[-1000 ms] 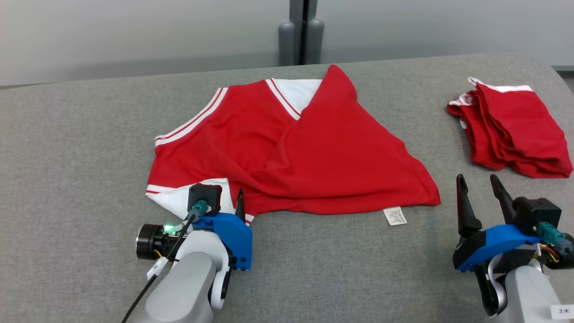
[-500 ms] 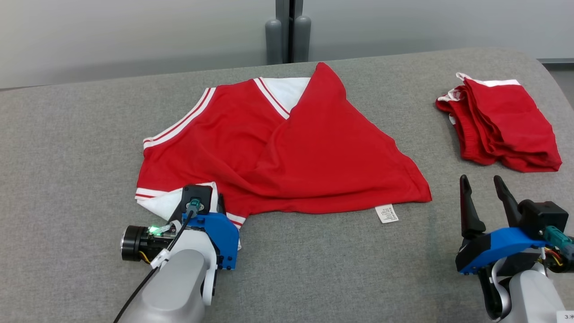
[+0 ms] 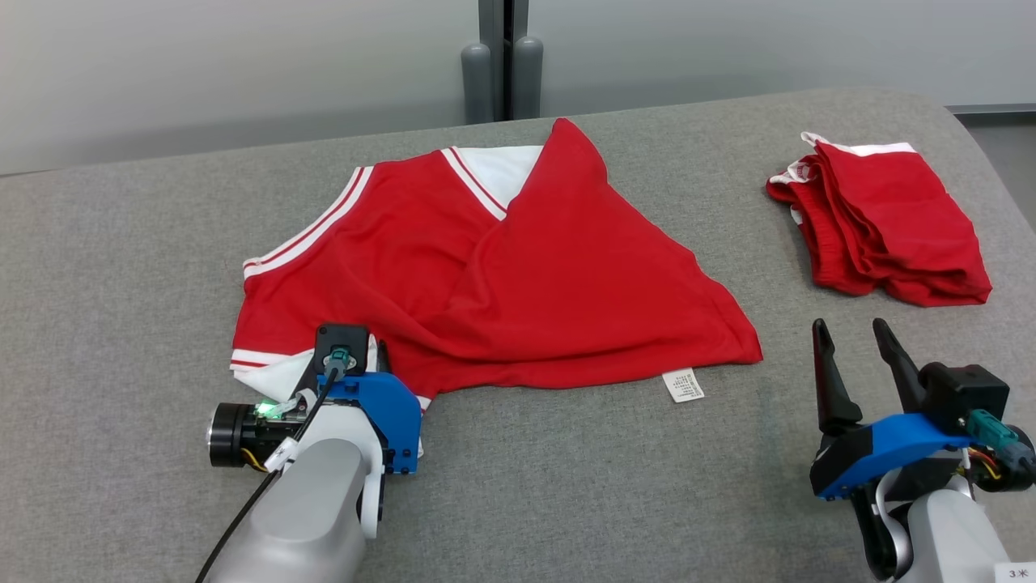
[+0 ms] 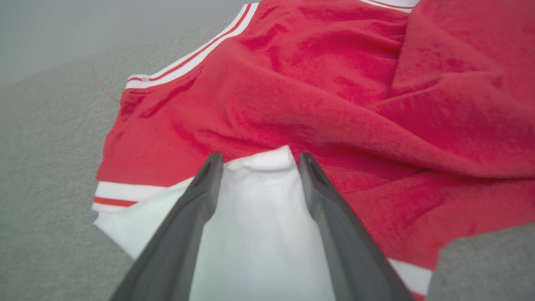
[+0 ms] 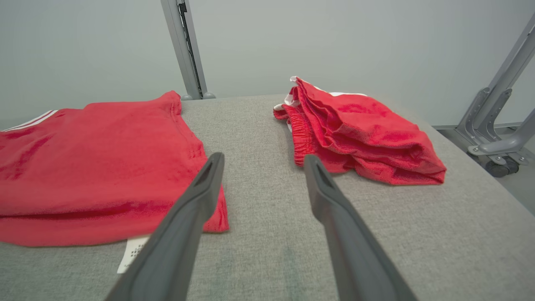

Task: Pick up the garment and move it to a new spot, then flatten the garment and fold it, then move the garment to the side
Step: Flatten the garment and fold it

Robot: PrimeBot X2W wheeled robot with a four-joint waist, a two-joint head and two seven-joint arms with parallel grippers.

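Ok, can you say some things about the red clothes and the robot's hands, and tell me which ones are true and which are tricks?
1. The left gripper is open, with white fabric of the red jersey between its fingers. True.
2. The right gripper is holding the red shorts. False: it is open above the bare grey table, apart from the shorts.
3. The jersey lies spread out flat. False: its right side is folded slantwise over its front.
4. A white label sticks out at the jersey's near hem. True.
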